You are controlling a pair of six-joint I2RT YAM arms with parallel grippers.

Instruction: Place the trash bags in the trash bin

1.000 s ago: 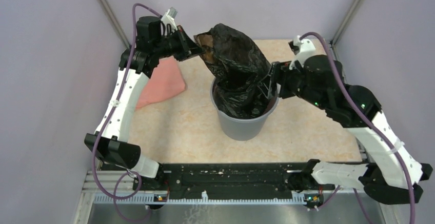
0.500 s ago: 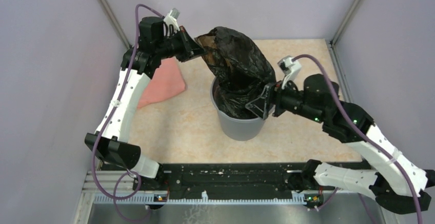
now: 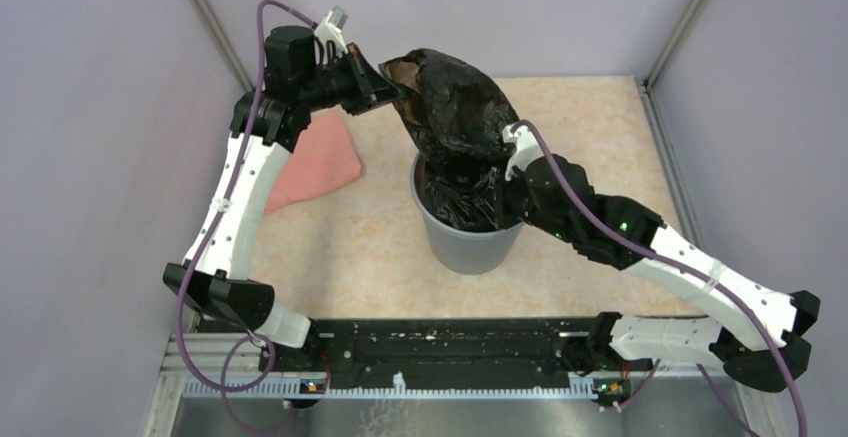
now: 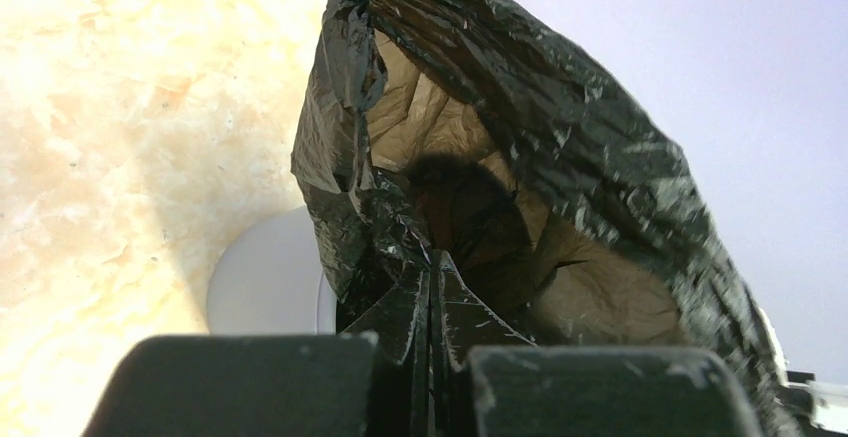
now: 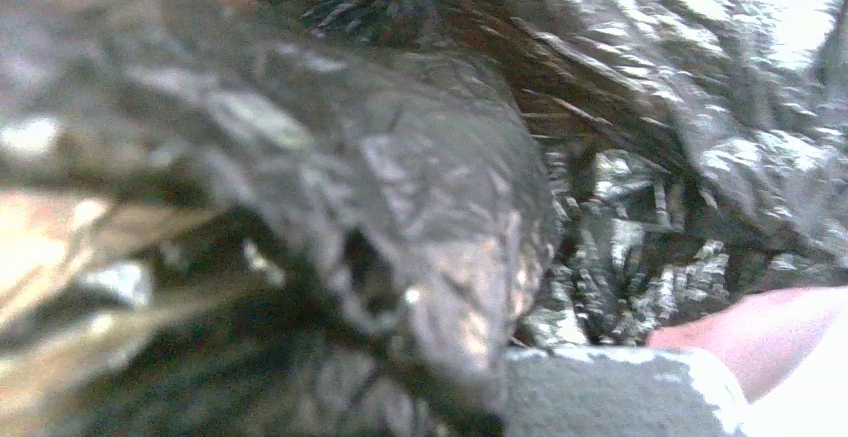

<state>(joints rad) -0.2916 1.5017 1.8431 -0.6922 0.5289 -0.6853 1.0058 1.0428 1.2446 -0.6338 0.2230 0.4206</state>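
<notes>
The black crinkled trash bag (image 3: 455, 107) stands with its lower part inside the grey trash bin (image 3: 470, 247) and its upper part raised and leaning left. My left gripper (image 3: 388, 82) is shut on the rim of the bag's mouth. In the left wrist view the closed gripper (image 4: 432, 277) pinches the plastic, the brownish inside of the bag (image 4: 520, 107) shows, and the bin's wall (image 4: 260, 277) lies below. My right gripper (image 3: 500, 167) is buried in the bag's right side at the bin's rim, shut on a fold. Blurred plastic (image 5: 420, 187) fills the right wrist view.
A salmon-pink folded cloth (image 3: 315, 162) lies on the beige table (image 3: 340, 247) left of the bin, under the left arm. Lilac walls close in the table on the left, back and right.
My right arm swung left and stretched over the bin, pushing its gripper into the bag's side, and the gripper went from open to shut. The left gripper keeps holding the bag's mouth up.
</notes>
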